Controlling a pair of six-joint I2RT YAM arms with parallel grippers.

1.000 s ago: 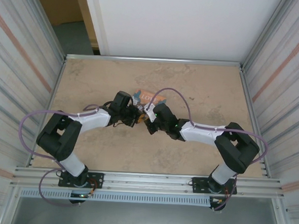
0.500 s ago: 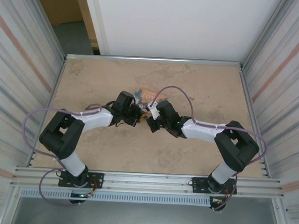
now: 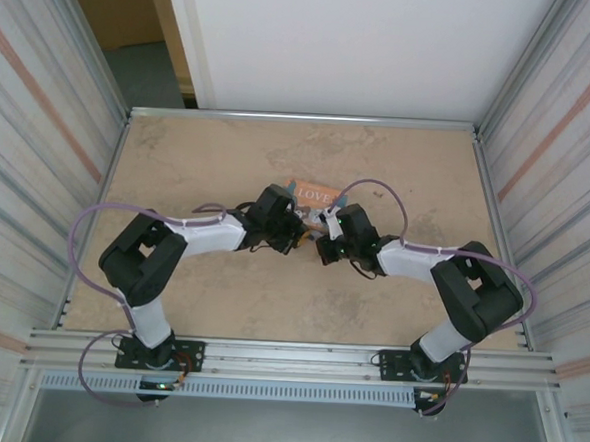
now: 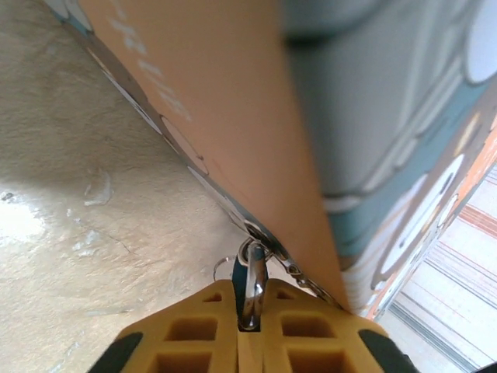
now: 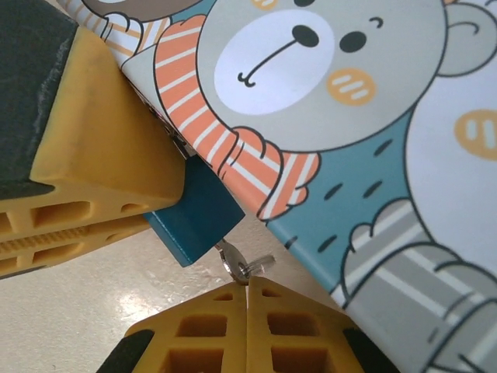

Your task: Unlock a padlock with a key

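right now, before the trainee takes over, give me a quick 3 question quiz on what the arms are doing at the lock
1. True or false: the padlock lies well apart from the box.
2. What do the right fingers pinch? A) the box's edge B) the key C) a cable
3. Fill in: the left fingers are shut on the ____.
Key: 1 false, it hangs at the box's edge. 2 B. 3 padlock.

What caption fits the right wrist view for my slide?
Right gripper pinches the key set into the blue padlock, beside the bear-print box.
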